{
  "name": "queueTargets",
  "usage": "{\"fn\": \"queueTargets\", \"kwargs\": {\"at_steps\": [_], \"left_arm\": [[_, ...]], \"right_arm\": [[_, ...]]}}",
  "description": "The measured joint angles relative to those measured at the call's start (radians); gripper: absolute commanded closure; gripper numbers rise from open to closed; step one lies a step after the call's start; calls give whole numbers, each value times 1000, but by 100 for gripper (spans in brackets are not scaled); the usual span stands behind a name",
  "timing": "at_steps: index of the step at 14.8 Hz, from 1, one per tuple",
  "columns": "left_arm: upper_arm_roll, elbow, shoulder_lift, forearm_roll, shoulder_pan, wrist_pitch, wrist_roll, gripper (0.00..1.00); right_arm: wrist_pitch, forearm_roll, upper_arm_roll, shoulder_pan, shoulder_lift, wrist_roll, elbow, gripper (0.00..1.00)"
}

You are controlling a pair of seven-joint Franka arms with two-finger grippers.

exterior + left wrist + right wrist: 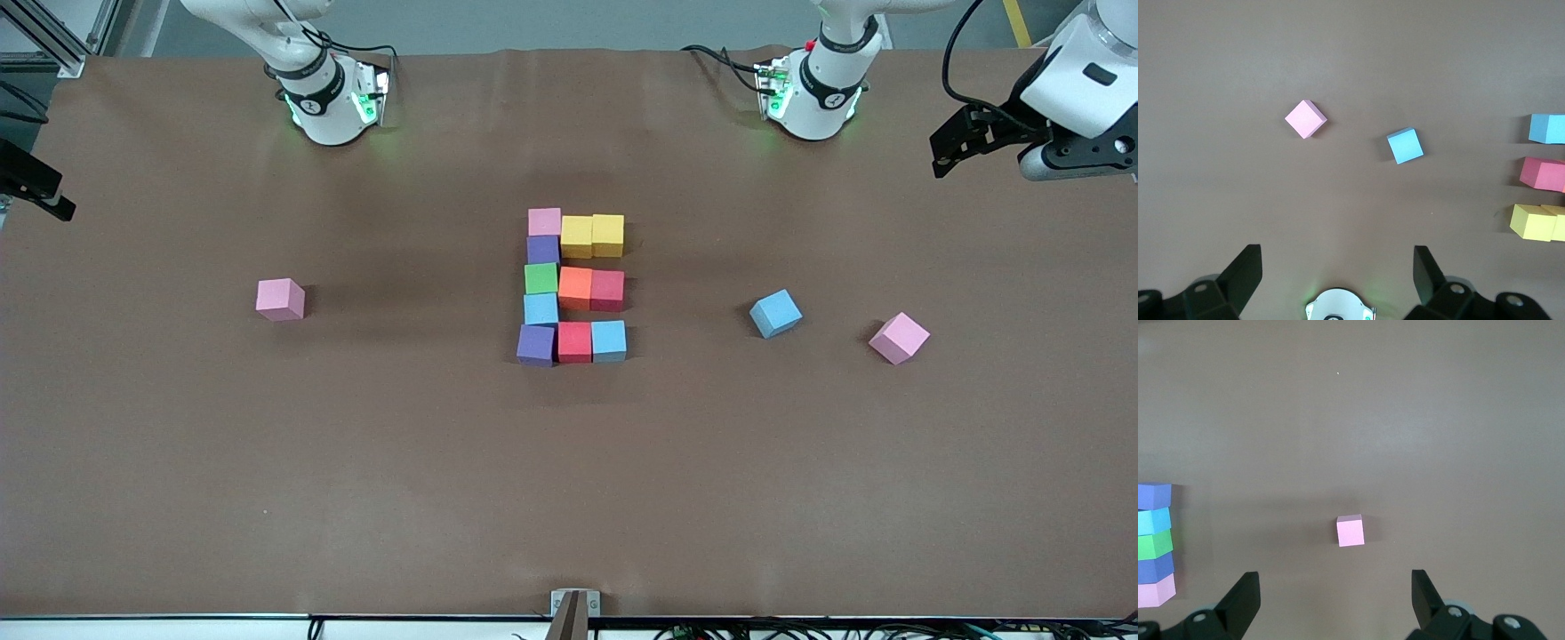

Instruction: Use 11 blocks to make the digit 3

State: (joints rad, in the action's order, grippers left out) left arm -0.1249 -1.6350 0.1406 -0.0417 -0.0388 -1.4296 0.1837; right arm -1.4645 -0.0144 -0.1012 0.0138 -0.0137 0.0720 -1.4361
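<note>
Eleven foam blocks form the digit 3 point(573, 286) at the middle of the brown surface point(356, 462), its spine of five cubes toward the right arm's end and three bars running toward the left arm's end, seen whole only from the front camera. Three cubes lie loose: a pink block point(280, 299) toward the right arm's end, and a light blue block point(775, 313) and a second pink block point(899, 338) toward the left arm's end. The left claw point(1338, 270) hangs raised at its table edge, fingers apart and empty, its wrist camera catching the bar tips and two loose cubes. The right claw point(1335, 597), barely visible from the front, shows fingers apart above its pink cube.
</note>
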Motion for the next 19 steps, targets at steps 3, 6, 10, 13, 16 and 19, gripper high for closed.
{"fn": "queueTargets", "kwargs": {"at_steps": [3,6,10,13,16,19], "left_arm": [[0,1,-1,0,1,-3,-1,0],[1,10,-7,0,2,-10,-2,0],[1,13,-14,0,2,-11,-3,0],[1,13,-16,0,2,-11,-3,0],[1,13,-16,0,2,-11,-3,0],[1,13,-16,0,2,-12,-3,0]], "right_arm": [[58,0,0,2,2,0,-1,0],[93,0,0,2,4,0,-1,0],[95,0,0,2,8,0,-1,0],[95,0,0,2,9,0,-1,0],[95,0,0,2,9,0,-1,0],[95,0,0,2,9,0,-1,0]]}}
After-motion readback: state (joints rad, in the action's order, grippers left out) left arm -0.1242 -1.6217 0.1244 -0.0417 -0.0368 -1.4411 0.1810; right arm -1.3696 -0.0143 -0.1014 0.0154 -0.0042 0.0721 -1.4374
